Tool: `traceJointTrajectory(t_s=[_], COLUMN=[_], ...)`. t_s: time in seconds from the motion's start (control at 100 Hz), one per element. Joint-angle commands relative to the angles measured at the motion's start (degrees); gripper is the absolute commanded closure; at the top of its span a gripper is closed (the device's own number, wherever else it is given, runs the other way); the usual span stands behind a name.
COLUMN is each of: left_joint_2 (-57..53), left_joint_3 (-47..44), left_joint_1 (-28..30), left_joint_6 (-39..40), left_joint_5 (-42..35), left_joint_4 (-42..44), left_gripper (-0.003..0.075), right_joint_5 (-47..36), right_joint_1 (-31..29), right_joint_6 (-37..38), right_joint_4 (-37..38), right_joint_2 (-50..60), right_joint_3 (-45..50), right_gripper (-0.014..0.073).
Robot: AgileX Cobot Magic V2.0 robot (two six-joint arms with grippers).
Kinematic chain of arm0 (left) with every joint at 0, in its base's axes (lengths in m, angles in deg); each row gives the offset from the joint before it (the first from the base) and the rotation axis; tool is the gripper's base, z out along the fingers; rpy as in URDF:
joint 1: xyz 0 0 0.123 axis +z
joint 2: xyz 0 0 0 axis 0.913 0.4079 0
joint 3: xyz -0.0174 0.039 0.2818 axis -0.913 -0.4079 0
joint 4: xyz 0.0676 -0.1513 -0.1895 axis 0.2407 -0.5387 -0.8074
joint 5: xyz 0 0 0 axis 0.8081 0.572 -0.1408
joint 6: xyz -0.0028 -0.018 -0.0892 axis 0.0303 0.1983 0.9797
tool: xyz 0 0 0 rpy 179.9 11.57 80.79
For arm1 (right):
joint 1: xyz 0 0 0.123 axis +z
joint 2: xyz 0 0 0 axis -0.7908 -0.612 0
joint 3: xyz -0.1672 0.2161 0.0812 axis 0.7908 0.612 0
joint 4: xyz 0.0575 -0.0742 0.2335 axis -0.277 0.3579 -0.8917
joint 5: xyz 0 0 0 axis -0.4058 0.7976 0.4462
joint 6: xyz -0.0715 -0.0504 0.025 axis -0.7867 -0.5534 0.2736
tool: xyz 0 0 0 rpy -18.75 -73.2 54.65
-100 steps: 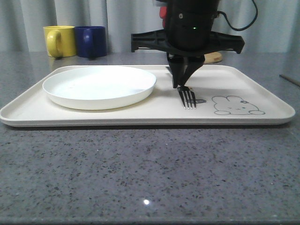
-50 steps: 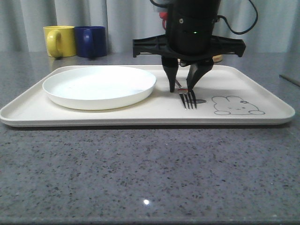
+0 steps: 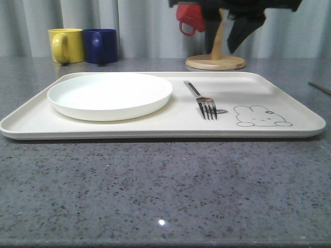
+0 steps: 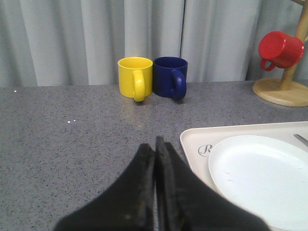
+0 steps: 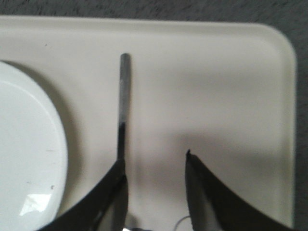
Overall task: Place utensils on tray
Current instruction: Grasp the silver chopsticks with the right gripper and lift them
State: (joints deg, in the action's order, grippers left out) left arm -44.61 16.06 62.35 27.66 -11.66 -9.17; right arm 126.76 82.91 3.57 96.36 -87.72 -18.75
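I read the fork (image 3: 202,101) as delivered: it lies flat on the cream tray (image 3: 155,129), handle pointing toward twelve o'clock and tines toward six, just beside the white plate (image 3: 109,94) at the plate's three o'clock and near the rabbit drawing (image 3: 261,116), which sits at about four o'clock from the tines. My right gripper (image 3: 231,31) hangs above the tray's far edge with its fingers spread and nothing between them; from the right wrist camera the two fingers straddle bare tray while the fork handle (image 5: 124,96) runs beside one of them, not pinched. My left gripper (image 4: 155,163) sits parked over the grey counter, fingers pressed together on nothing, with the yellow mug (image 4: 134,77) and blue mug (image 4: 170,77) at its twelve o'clock. A red mug (image 3: 189,18) hangs on the wooden stand (image 3: 215,62) behind the tray.
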Motion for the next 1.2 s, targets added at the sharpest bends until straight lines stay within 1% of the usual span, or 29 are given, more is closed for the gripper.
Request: traceJointTrajectory(t_s=[0.0, 0.19, 0.34, 0.47, 0.6, 0.83, 1.19], left_joint_2=[0.2, 0.2, 0.2, 0.2, 0.2, 0.2, 0.2], left_joint_3=[1.5, 1.5, 1.5, 1.5, 1.5, 1.5, 1.5], left_joint_1=[0.2, 0.2, 0.2, 0.2, 0.2, 0.2, 0.2], left_joint_6=[0.1, 0.1, 0.1, 0.1, 0.1, 0.1, 0.1], left_joint_5=[-4.2, -4.2, -4.2, -4.2, -4.2, -4.2, -4.2], left_joint_4=[-0.5, -0.5, -0.5, -0.5, -0.5, -0.5, -0.5], left_gripper=[0.0739, 0.0739, 0.0739, 0.0739, 0.0739, 0.0739, 0.0739], right_joint_5=[0.2, 3.6, 5.9, 5.6, 3.7, 0.5, -0.8], right_joint_1=[-3.7, -12.4, -19.9, -25.8, -30.3, -33.2, -33.2], right_joint_6=[-5.2, -13.6, -22.0, -27.8, -31.9, -34.4, -36.0], right_joint_4=[-0.2, -2.8, -7.5, -13.0, -15.5, -16.8, -20.1], right_joint_2=[5.4, 8.3, 8.5, 8.5, 8.5, 7.6, 3.2], right_joint_3=[-1.8, -1.8, -1.7, 0.2, 3.6, 9.7, 10.2], right_gripper=[0.0284, 0.0284, 0.0284, 0.0284, 0.0284, 0.0284, 0.0284])
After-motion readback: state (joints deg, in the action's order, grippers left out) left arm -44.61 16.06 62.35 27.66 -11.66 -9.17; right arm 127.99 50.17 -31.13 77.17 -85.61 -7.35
